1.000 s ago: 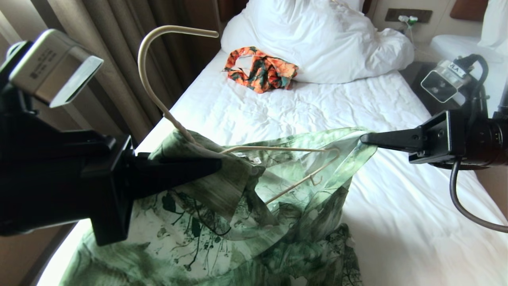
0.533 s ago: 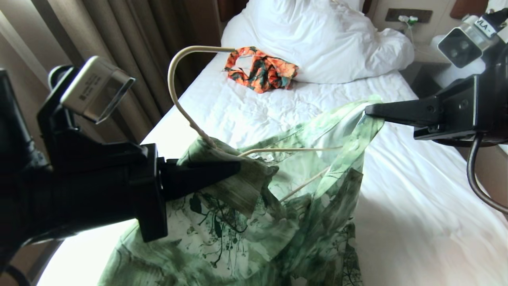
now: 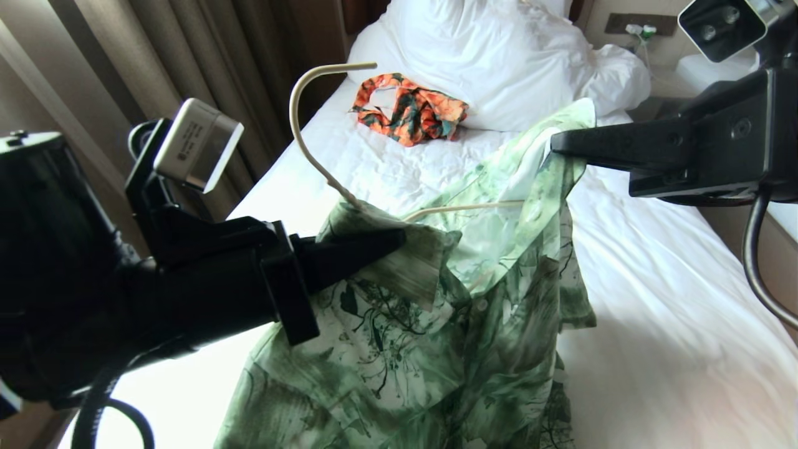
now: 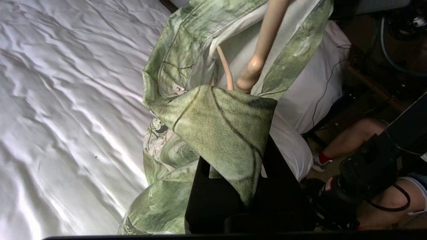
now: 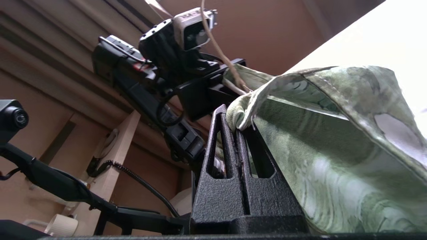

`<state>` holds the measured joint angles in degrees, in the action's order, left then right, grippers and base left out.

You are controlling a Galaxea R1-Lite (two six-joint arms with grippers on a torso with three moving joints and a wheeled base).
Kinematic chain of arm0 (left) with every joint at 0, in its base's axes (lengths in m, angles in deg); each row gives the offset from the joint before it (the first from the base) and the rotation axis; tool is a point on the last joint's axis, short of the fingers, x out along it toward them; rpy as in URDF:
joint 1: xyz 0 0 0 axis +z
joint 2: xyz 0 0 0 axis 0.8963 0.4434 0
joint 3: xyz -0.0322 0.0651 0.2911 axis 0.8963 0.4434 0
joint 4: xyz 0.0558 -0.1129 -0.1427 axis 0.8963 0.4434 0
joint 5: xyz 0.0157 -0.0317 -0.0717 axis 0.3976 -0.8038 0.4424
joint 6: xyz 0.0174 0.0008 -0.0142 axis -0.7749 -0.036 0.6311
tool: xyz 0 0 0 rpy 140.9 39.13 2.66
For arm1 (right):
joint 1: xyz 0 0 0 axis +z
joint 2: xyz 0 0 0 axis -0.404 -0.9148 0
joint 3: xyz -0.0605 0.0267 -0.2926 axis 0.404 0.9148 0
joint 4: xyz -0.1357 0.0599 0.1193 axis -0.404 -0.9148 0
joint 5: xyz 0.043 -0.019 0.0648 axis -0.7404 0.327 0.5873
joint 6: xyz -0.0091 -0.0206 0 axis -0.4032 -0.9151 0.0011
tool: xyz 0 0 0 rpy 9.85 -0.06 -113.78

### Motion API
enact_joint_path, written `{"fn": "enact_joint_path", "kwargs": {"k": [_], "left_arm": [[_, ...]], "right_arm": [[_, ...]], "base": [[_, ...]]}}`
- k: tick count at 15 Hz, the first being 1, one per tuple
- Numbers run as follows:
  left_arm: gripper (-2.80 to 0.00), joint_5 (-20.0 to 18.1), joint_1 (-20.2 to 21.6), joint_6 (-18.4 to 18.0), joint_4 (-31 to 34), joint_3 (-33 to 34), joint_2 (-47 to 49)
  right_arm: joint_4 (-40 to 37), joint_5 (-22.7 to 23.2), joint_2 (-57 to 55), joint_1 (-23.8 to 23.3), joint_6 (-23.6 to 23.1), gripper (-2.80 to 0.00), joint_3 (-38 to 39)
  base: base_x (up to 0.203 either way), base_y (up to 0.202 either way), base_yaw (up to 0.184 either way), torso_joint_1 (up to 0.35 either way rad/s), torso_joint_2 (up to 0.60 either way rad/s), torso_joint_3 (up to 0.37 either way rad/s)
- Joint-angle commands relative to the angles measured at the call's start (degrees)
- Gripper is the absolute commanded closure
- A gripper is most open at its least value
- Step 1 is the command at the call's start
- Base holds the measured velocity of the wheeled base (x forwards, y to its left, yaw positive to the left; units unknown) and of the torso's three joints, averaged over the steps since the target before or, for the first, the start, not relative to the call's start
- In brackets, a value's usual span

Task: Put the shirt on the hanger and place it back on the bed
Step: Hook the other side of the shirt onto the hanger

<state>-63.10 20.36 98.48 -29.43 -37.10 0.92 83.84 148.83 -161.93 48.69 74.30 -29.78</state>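
Head view shows our left gripper (image 3: pixel 393 240) clamped on the shirt (image 3: pixel 436 337) at the collar, where the hanger (image 3: pixel 312 125) rises out of the cloth. Our right gripper (image 3: pixel 555 142) pinches the shirt's far edge, higher up. Beneath the lifted shirt we see the bed (image 3: pixel 654 324), with an orange garment (image 3: pixel 408 115) by the duvet (image 3: pixel 499 56) and curtains (image 3: pixel 156 68) alongside. Only our left wrist view catches a person's legs (image 4: pixel 353 136) past the bedside.
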Motion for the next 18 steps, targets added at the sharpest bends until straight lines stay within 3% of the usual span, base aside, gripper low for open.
{"fn": "enact_joint_path", "kwargs": {"k": [1,5,8,18], "left_arm": [[0.00,-0.11,-0.63,2.31,-4.96,0.78,3.72],[0.00,0.60,-2.24,4.57,-12.90,0.77,6.75],[0.00,5.91,-4.51,4.42,-17.15,-0.72,8.37],[0.00,9.47,-6.95,4.24,-17.39,-6.66,7.89]], "right_arm": [[0.03,0.33,-0.90,1.55,0.19,0.00,-1.10],[-0.76,0.22,-1.73,6.53,0.21,0.00,-2.05],[-5.16,-1.08,-1.41,10.45,0.13,0.00,-1.78],[-9.95,-1.34,-1.28,17.77,0.04,0.00,0.20]], "base": [[0.000,0.000,0.000,0.000,0.00,0.000],[0.000,0.000,0.000,0.000,0.00,0.000],[0.000,0.000,0.000,0.000,0.00,0.000],[0.000,0.000,0.000,0.000,0.00,0.000]]}}
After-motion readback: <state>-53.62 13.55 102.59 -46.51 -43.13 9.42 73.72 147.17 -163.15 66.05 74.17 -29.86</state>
